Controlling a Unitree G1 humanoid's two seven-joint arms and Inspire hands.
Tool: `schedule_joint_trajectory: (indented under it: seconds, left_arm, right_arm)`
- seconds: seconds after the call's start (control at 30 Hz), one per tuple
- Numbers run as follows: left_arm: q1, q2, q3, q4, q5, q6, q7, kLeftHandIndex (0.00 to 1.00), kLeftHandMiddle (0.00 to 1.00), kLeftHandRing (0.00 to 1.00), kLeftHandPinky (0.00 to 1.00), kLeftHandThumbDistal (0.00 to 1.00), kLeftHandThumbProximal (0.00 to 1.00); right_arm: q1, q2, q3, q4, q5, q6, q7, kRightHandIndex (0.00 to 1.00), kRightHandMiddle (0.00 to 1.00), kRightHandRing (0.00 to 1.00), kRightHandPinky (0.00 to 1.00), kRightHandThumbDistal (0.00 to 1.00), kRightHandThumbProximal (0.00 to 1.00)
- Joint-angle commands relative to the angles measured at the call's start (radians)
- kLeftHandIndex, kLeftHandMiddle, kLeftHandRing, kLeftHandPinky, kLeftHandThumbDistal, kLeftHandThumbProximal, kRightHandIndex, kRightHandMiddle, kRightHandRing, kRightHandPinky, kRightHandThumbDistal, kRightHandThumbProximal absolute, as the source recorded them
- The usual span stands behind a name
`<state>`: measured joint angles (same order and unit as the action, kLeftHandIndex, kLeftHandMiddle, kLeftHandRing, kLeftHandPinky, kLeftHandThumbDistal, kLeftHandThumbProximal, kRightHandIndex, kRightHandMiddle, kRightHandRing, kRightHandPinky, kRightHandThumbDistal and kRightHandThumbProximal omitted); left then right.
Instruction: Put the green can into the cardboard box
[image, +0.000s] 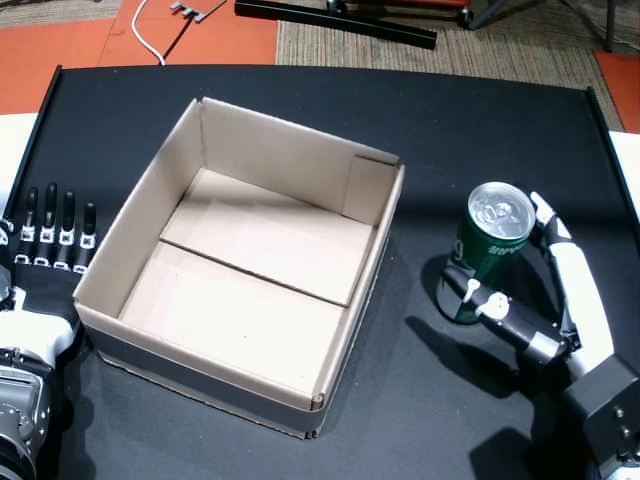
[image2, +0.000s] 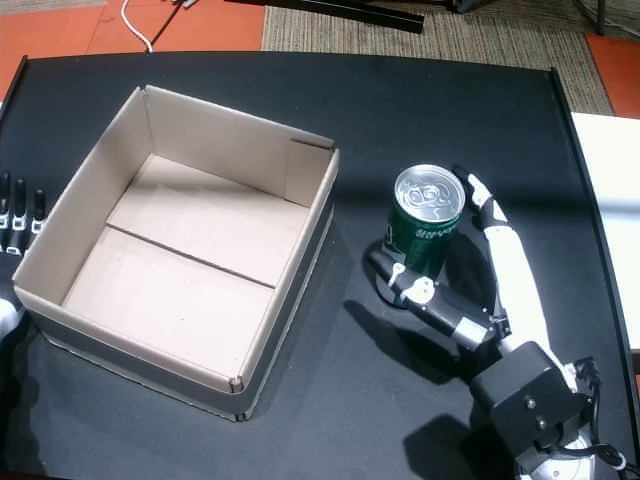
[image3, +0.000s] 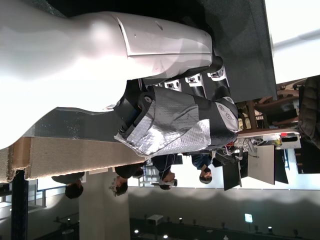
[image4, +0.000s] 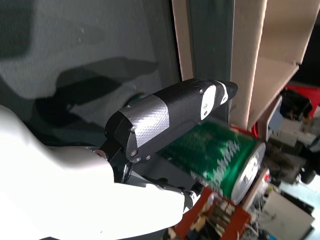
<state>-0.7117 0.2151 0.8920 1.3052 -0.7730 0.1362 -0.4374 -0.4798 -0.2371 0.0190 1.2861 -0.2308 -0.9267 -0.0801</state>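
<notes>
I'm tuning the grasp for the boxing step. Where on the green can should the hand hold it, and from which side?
Grip the green can around its side wall, about mid-height, coming from its right, away from the cardboard box. It stands upright, its round wall suits a wrap, and the right hand is already open around it there.

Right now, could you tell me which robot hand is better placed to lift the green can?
The right robot hand: its fingers already flank the green can. The left robot hand is beyond the cardboard box.

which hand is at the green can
The right hand: its thumb and fingers bracket the green can. The left hand hovers beside the cardboard box.
</notes>
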Motion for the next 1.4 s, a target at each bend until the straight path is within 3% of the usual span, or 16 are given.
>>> schedule_joint_trajectory:
  seconds: [0.0, 0.23, 0.5, 0.7, 0.97, 1.37]
  left_arm:
    - [0.063, -0.014, -0.004, 0.035, 0.018, 0.0, 0.054, 0.52, 0.55, 0.66, 0.76, 0.0, 0.58]
    - [0.066, -0.006, -0.003, 0.036, 0.019, -0.001, 0.055, 0.53, 0.54, 0.64, 0.75, 0.0, 0.59]
    - [0.064, -0.006, 0.007, 0.035, 0.011, -0.001, 0.055, 0.51, 0.53, 0.63, 0.75, 0.0, 0.57]
    - [0.066, -0.003, 0.026, 0.034, -0.001, 0.013, 0.034, 0.54, 0.56, 0.71, 0.82, 0.0, 0.56]
    - [0.069, -0.004, 0.024, 0.032, 0.001, 0.01, 0.026, 0.53, 0.56, 0.69, 0.81, 0.0, 0.58]
    - [0.069, -0.004, 0.03, 0.033, -0.004, 0.004, 0.019, 0.53, 0.56, 0.69, 0.79, 0.0, 0.58]
  right_arm:
    - [-0.024, 0.01, -0.019, 0.012, 0.027, 0.01, 0.036, 1.0, 1.0, 1.0, 1.0, 1.0, 0.47]
    - [-0.066, 0.033, -0.072, 0.019, 0.104, 0.038, 0.163, 0.99, 1.0, 1.0, 1.0, 1.0, 0.53]
    - [-0.11, 0.063, -0.138, 0.021, 0.184, 0.073, 0.326, 1.0, 1.0, 1.0, 1.0, 1.0, 0.49]
    - [-0.127, 0.081, -0.149, 0.022, 0.19, 0.104, 0.36, 1.0, 1.0, 1.0, 1.0, 1.0, 0.48]
    - [-0.124, 0.076, -0.151, 0.029, 0.173, 0.136, 0.351, 1.0, 1.0, 1.0, 1.0, 1.0, 0.51]
    - [-0.12, 0.068, -0.121, 0.04, 0.111, 0.187, 0.288, 0.98, 0.98, 1.0, 1.0, 1.0, 0.43]
